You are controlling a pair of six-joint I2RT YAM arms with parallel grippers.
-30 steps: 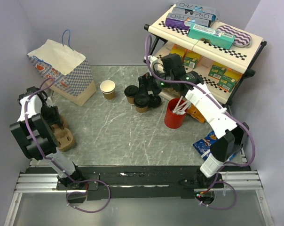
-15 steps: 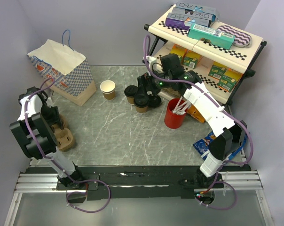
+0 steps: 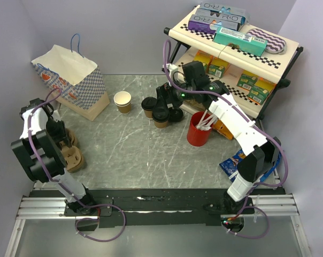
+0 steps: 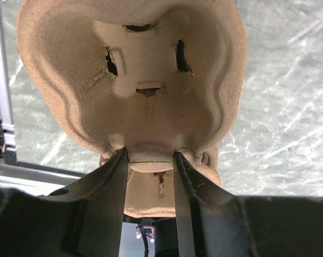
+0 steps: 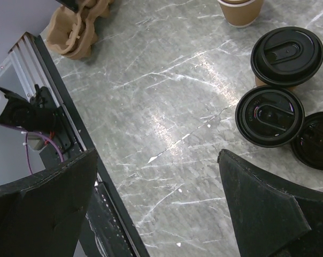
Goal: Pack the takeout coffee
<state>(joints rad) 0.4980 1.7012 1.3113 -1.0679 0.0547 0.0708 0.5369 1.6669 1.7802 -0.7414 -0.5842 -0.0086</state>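
Note:
Two brown takeout coffee cups with black lids stand at the back middle of the table, and a third black lid lies beside them. The right wrist view shows those lids from above. My right gripper hovers over them, open and holding nothing. At the left edge my left gripper is shut on the middle ridge of a brown pulp cup carrier, one finger on each side.
A patterned paper bag stands at the back left, with a lidless brown cup near it. A red cup of stirrers sits right of the coffees. A two-tier snack shelf fills the back right, and a snack packet lies on the right.
The left jaws have narrowed onto the carrier's ridge. The right arm has shifted only slightly above the cups.

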